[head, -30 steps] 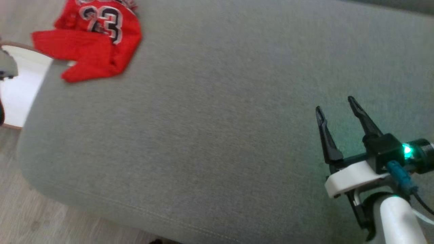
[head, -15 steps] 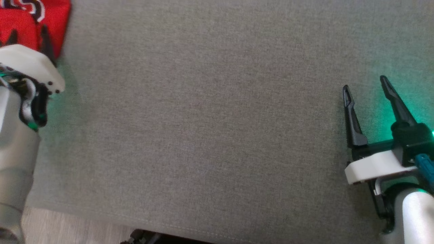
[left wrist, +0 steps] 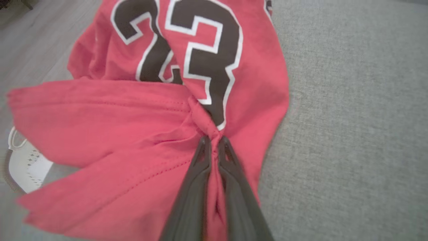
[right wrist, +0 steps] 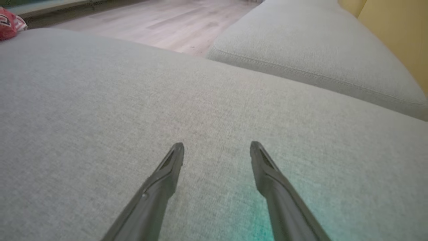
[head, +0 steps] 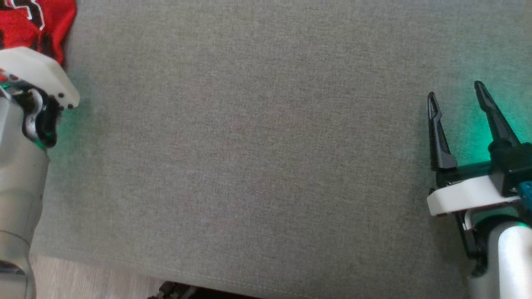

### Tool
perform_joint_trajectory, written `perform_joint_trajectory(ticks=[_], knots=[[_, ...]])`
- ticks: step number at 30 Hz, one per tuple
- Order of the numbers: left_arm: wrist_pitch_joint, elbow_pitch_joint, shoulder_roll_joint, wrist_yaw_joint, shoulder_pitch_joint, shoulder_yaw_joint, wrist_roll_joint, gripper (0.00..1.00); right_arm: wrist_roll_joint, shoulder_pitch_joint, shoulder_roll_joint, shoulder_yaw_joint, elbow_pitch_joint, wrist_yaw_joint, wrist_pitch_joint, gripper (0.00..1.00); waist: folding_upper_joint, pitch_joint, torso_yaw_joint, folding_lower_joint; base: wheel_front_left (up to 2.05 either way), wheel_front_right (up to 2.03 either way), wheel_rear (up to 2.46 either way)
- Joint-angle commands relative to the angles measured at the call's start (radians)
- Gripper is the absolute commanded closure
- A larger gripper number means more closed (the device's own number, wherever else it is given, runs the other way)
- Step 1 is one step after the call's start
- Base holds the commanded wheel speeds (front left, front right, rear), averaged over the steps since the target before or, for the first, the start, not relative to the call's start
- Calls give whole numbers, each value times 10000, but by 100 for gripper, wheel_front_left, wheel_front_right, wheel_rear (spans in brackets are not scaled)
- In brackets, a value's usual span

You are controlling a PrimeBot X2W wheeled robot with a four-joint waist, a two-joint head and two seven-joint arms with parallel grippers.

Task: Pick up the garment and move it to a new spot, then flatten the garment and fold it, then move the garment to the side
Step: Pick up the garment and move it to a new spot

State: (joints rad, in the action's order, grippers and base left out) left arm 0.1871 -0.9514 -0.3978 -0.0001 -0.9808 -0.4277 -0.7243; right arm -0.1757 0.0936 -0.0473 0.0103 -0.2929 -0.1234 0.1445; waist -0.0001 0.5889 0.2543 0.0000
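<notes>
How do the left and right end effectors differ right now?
The left end effector is pinched shut; the right end effector stands wide open. The left grips a bunched fold of the red jersey; the right holds nothing, over the grey cushion. Both are long, dark and tapered.

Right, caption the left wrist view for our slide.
Left gripper pinches the red jersey at the edge of the cushion.

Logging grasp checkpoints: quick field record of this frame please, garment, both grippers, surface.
item: red garment, crumpled, black 23 on it, at the edge of the grey cushion
left gripper: shut, pinching a fold of the red garment
right gripper: open, holding nothing, above bare cushion
stage: grasped, not yet flattened
</notes>
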Motion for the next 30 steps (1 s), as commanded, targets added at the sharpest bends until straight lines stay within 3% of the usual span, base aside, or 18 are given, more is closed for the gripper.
perform_joint_trajectory(ticks=[1,8,16,23,30], knots=[[-151,-27,-670,34,0,190,70,100,95,79,-30,-208,-276,-73,-134,0,1,-228,-33,0,0,0,0],[-887,3,-1395,-76,-328,-49,589,100,662,175,-30,50,557,-73,-651,0,1,-1884,-393,0,0,0,0],[-799,1134,-1900,-509,-669,-748,1288,100,1556,-214,-30,141,1737,-73,-1277,0,1,-4067,-1329,0,0,0,0],[-193,2992,-1376,-796,-799,-1552,1599,100,2093,-746,-30,152,2545,-73,-1710,0,1,-5566,-2303,0,0,0,0],[318,5122,-622,-864,-679,-1776,1119,100,2282,-1137,-30,443,2747,-73,-1906,0,1,-6008,-2877,0,0,0,0]])
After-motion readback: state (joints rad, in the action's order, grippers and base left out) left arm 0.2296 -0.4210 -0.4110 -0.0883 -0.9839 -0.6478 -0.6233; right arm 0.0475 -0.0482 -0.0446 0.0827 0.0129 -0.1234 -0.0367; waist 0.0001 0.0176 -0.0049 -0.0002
